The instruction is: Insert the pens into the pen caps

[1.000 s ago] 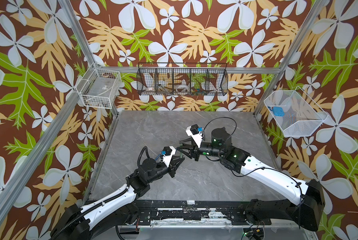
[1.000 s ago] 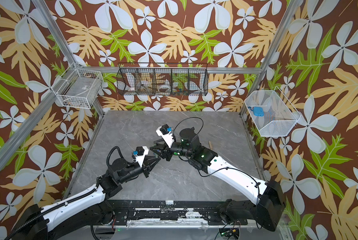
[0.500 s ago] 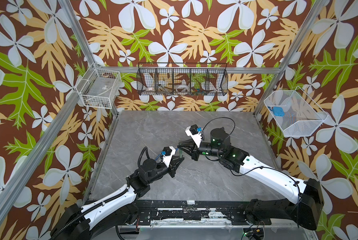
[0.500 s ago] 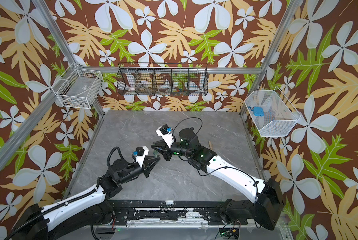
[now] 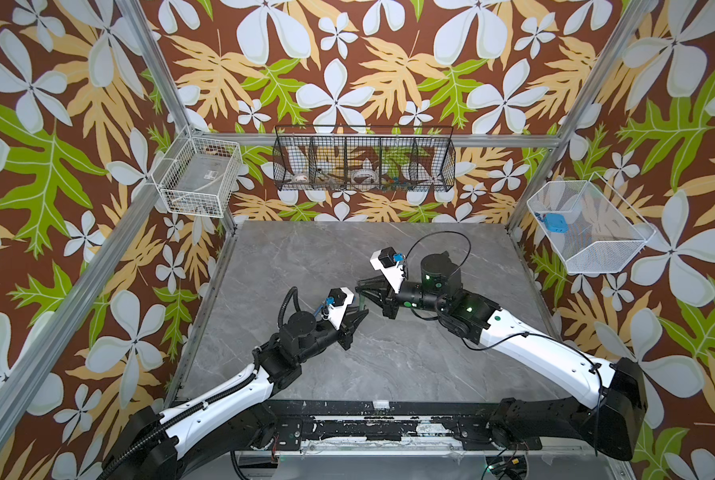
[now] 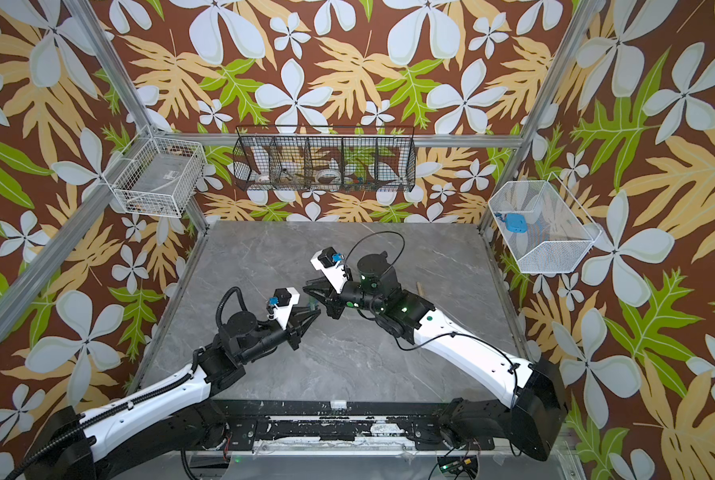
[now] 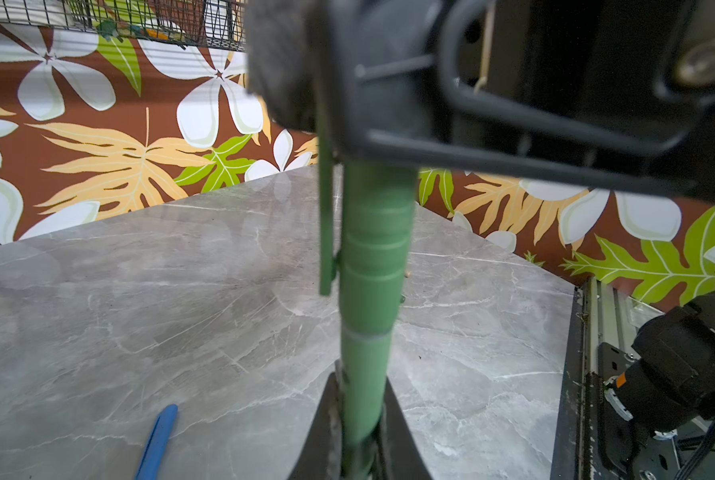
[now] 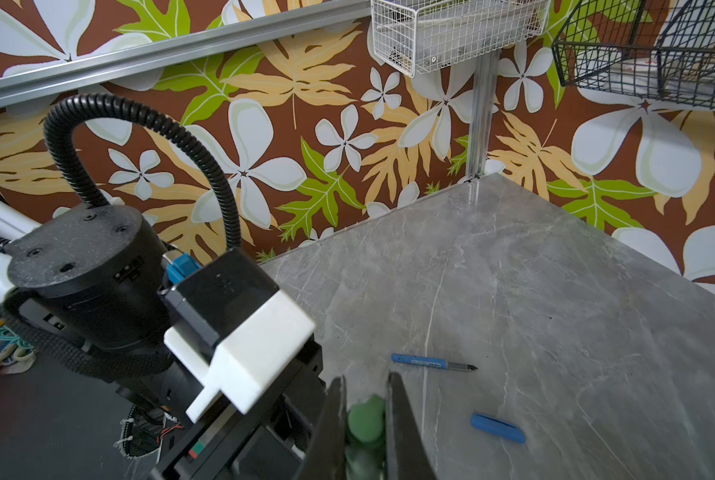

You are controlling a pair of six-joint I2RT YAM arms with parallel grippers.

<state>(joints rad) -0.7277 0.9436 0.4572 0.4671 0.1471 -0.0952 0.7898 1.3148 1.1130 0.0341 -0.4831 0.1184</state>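
The left fingers are clenched on the barrel of the green pen, which runs straight out from between them. The far end of the pen sits inside the green cap, whose clip lies along its side. The right fingers are clenched on that cap, which appears end-on between them in the right wrist view. Pen and cap thus form one straight line, held at either end, raised above the table and not touching it. In both top views the two sets of fingers meet tip to tip over the middle of the table; the left arm reaches in from the near left corner and the right arm from the near right. The joined pen is almost wholly hidden there. On the table beyond the fingers, in the right wrist view, the blue pen lies flat with its dark tip bare. The blue cap lies near it but apart. In a top view a tan pen shows partly from behind the right arm, lying on the table.
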